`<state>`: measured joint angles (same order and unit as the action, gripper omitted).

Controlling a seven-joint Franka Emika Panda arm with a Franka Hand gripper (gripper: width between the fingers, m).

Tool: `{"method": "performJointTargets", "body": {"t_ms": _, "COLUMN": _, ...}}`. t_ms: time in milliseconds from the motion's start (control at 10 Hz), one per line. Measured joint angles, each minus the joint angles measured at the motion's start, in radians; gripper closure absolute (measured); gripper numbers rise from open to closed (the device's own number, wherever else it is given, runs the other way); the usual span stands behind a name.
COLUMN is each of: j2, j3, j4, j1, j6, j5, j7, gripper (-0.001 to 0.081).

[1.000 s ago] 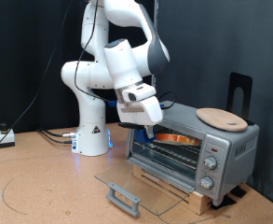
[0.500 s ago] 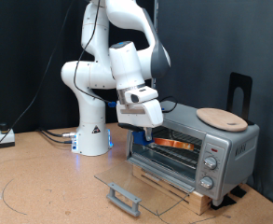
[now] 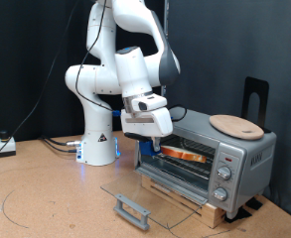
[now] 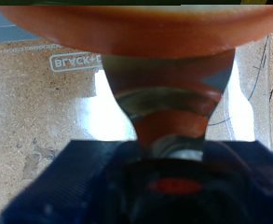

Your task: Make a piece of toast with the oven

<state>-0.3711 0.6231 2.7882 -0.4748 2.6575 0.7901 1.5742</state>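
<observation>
Gripper (image 3: 157, 147) at open oven (image 3: 207, 157) mouth, piece of toast (image 3: 188, 153) just beyond

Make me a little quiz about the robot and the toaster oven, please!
1. True or false: the oven has its glass door folded down open.
2. What lies on top of the oven? A) a round wooden plate B) a kettle C) a banana
3. Fill in the missing word: the claw is at the oven's open ____.

Key
1. True. The door lies flat in front of the oven.
2. A. The wooden plate rests on the roof, towards the exterior view's right.
3. Front. The claw reaches into the opening, where the toast shows inside; whether the claw grips it cannot be seen.
</observation>
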Motion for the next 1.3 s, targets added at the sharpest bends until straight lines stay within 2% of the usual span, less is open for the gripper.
{"method": "performJointTargets", "body": {"t_ms": 500, "j2": 0.003, "j3": 0.000, "j4": 0.001, "j1": 0.001, "j6": -0.003, "j5": 0.066, "j7": 0.011, "gripper": 0.0395}}
{"method": "performJointTargets", "body": {"t_ms": 700, "j2": -0.006, "j3": -0.002, "j4": 0.001, "j1": 0.001, "j6": -0.040, "j5": 0.065, "j7": 0.011, "gripper": 0.0395}}
{"method": "performJointTargets", "body": {"t_ms": 1000, "j2": -0.085, "j3": -0.002, "j4": 0.020, "j1": 0.015, "j6": -0.135, "j5": 0.074, "j7": 0.001, "gripper": 0.0395}}
{"method": "performJointTargets", "body": {"t_ms": 1200, "j2": -0.128, "j3": 0.002, "j4": 0.034, "j1": 0.026, "j6": -0.146, "j5": 0.081, "j7": -0.013, "gripper": 0.0395}}
{"method": "performJointTargets", "body": {"t_ms": 1300, "j2": -0.131, "j3": 0.009, "j4": 0.036, "j1": 0.020, "j6": -0.122, "j5": 0.079, "j7": -0.019, "gripper": 0.0395}}
